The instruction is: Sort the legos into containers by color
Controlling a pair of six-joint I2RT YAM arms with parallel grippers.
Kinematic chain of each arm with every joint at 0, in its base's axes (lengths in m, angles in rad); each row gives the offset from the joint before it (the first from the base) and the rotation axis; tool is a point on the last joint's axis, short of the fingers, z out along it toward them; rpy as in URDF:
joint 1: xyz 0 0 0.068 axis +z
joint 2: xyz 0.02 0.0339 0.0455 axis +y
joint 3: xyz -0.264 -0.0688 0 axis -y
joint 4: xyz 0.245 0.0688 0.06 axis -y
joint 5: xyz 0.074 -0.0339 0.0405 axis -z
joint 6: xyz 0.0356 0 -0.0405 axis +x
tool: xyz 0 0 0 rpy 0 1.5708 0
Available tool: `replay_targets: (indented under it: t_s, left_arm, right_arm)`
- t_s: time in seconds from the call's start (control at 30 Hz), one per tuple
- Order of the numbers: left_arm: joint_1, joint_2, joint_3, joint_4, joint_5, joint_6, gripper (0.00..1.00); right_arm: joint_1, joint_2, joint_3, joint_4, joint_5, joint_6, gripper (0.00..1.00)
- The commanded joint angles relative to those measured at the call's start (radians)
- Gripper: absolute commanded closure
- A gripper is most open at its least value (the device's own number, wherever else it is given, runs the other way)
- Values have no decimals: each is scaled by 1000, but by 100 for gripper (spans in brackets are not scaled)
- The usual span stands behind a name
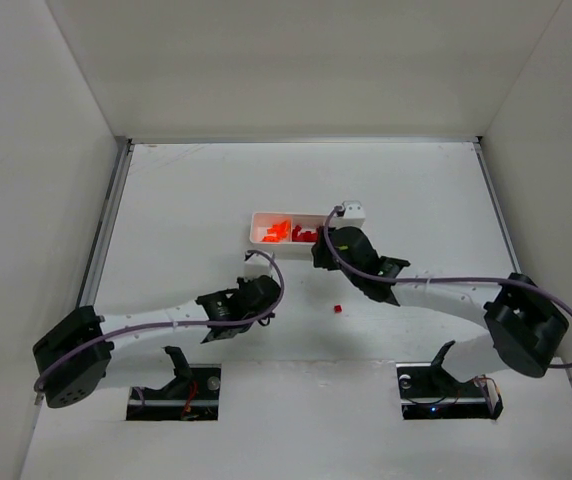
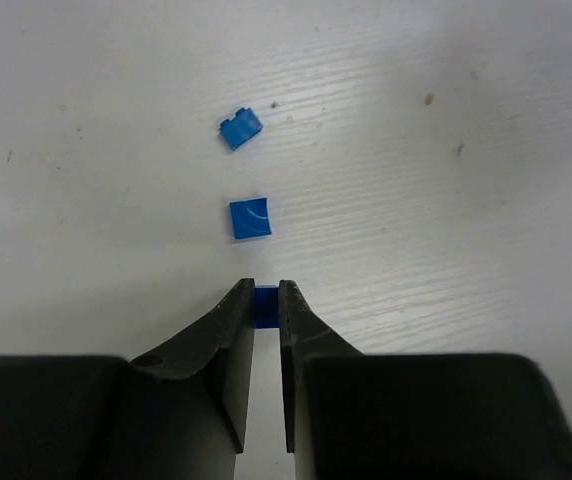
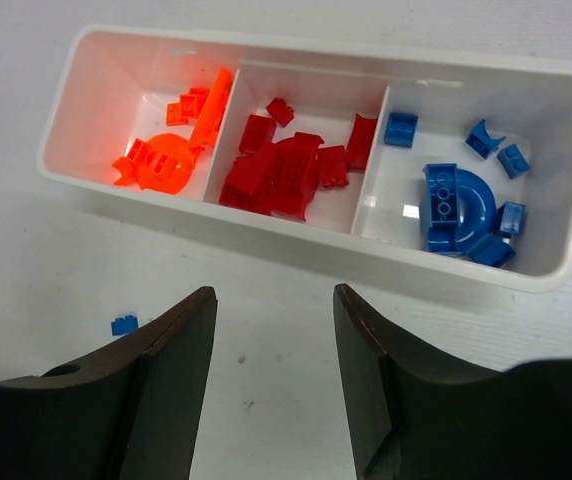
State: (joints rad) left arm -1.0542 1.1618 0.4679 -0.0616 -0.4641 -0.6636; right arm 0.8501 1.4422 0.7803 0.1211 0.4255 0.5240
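Fingers of left gripper (image 2: 266, 296) pinch one blue brick (image 2: 266, 310) on the table (image 2: 446, 250); right gripper (image 3: 274, 335) hangs open and empty near the tray (image 3: 296, 218). Lift straight up, gently, then carry to blue compartment (image 3: 391, 190)

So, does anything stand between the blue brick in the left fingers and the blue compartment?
Yes. The right arm covers the blue compartment in the top view, with the right fingers open just before the tray. The left fingers hold the blue brick.
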Motion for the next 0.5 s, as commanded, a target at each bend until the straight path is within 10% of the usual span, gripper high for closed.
replay_targets:
  t_s: [0.0, 0.23, 0.47]
  left_arm:
    - [6, -47, 78, -32, 16, -7, 91]
    - [62, 65, 219, 101, 63, 42, 91]
    - [113, 324, 455, 302, 143, 110, 91]
  right_arm:
    - [-9, -75, -50, 45, 30, 28, 44]
    - [-24, -201, -209, 48, 102, 131, 48]
    - [-38, -347, -346, -15, 136, 238, 72]
